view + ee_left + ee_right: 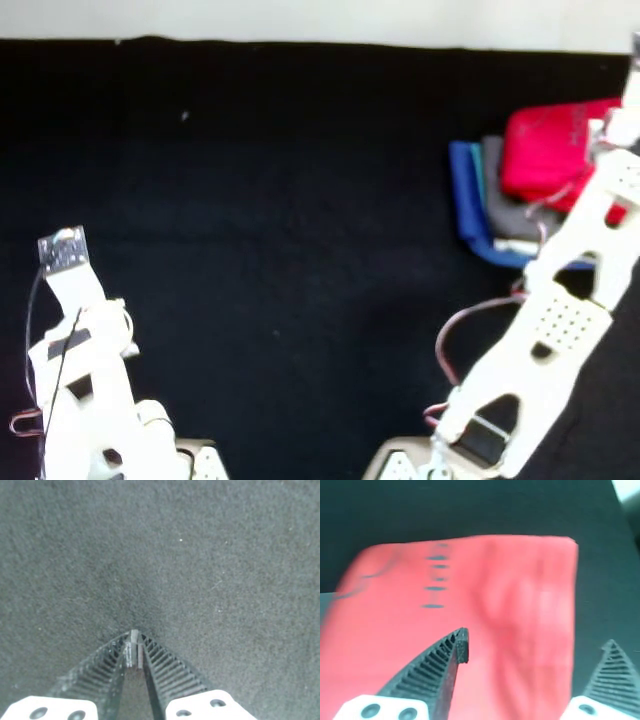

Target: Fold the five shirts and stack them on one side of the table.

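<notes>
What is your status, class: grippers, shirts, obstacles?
Left gripper shut over black tabletop. Right gripper open above red shirt atop folded stack. No obstruction seen.

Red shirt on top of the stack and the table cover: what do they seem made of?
Red shirt: soft cloth, probably knit cotton, matte, with gentle creases. Table cover: dark felt-like fabric, matte, with fuzzy fibres and pale lint specks.
</notes>
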Action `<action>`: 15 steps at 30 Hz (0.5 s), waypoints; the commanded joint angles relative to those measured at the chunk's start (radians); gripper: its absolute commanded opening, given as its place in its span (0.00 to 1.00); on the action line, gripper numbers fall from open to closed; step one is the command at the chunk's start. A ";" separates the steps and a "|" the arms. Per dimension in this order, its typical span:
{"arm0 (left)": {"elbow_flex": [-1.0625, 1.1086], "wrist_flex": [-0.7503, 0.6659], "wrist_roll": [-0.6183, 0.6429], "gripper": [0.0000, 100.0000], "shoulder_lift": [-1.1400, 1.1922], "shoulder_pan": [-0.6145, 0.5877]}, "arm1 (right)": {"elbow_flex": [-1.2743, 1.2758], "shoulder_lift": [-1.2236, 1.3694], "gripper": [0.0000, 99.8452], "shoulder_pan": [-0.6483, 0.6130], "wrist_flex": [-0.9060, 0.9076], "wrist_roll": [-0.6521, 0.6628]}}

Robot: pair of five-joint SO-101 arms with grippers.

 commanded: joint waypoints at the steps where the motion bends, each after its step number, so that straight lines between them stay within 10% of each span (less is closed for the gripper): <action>1: 0.001 -0.025 -0.006 0.01 -0.012 -0.004 | -0.156 -0.099 0.20 -0.093 0.159 -0.014; 6: 0.001 -0.025 -0.006 0.01 -0.012 -0.004 | -0.252 -0.102 0.00 -0.193 0.334 -0.011; 15: 0.001 -0.025 -0.006 0.01 -0.012 -0.004 | -0.265 0.156 0.02 -0.183 0.377 -0.014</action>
